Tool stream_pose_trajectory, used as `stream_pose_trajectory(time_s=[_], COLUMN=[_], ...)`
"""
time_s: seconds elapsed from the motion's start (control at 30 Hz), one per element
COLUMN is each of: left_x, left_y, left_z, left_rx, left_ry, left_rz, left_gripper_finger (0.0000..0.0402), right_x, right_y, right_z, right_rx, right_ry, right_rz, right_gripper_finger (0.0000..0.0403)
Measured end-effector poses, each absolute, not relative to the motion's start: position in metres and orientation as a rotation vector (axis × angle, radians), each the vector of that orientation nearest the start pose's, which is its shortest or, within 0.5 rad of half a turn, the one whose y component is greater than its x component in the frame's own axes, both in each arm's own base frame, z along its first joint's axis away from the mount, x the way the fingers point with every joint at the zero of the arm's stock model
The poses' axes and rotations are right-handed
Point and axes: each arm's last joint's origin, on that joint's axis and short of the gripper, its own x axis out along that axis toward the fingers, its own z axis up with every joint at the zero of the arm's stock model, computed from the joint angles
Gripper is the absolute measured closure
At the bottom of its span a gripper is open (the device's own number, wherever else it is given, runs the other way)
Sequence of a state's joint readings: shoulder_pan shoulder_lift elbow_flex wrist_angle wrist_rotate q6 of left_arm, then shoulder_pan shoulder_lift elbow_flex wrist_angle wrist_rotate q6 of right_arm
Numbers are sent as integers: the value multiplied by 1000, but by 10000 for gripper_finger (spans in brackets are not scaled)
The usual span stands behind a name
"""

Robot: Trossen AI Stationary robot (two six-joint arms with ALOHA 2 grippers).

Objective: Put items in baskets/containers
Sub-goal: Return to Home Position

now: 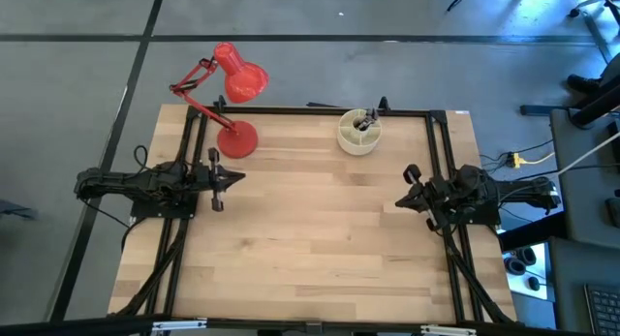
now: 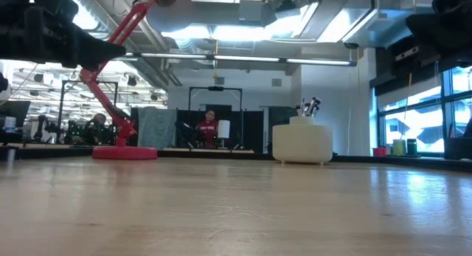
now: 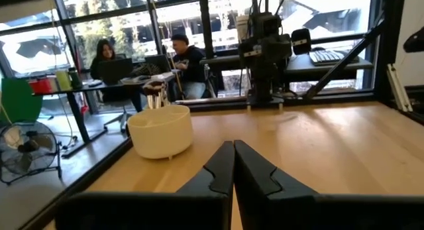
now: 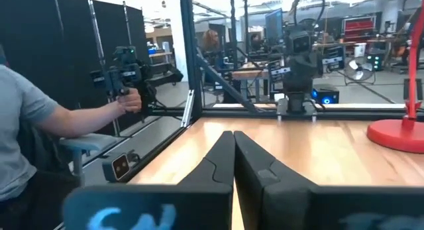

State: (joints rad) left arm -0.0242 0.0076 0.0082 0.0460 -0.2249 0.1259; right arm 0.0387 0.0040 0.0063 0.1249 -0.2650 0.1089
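Note:
The round cream-white organiser [image 1: 359,133] stands on the table near its far edge, right of the middle; it also shows in the low view [image 2: 302,144] and the left wrist view [image 3: 160,131]. Several slim makeup brushes [image 1: 365,122] stand inside it, their bristle tips sticking up above the rim [image 2: 308,107] [image 3: 155,92]. I see no brush lying loose on the table. My left gripper [image 1: 238,176] is shut and hovers at the table's left side [image 3: 233,150]. My right gripper [image 1: 398,202] is shut at the table's right side [image 4: 233,140]. Both are far from the organiser.
A red desk lamp stands with its round base [image 1: 236,139] on the far left part of the table, its head [image 1: 242,77] reaching beyond the far edge. A black frame [image 1: 291,109] runs round the table. A person [image 4: 26,144] sits on the near side of the table, holding a hand controller.

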Motion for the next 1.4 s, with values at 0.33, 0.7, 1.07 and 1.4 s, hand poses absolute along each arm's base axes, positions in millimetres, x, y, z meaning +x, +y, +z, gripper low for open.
stream_pose_trajectory(time_s=[0.33, 0.7, 1.07, 1.4], left_x=[97, 97, 97, 97], left_y=[5, 5, 5, 5], left_z=[170, 170, 170, 170], left_rx=[105, 84, 84, 84], left_ry=[-35, -37, -37, -37], left_rz=[227, 237, 237, 238], left_gripper_finger=[399, 389, 392, 394], right_x=[96, 96, 96, 96], right_y=[11, 11, 11, 13], right_z=[176, 172, 171, 171], right_rx=[132, 65, 67, 236], right_ry=[-87, -56, -49, -21], right_rz=[311, 304, 304, 354], right_gripper_finger=[393, 369, 368, 368])
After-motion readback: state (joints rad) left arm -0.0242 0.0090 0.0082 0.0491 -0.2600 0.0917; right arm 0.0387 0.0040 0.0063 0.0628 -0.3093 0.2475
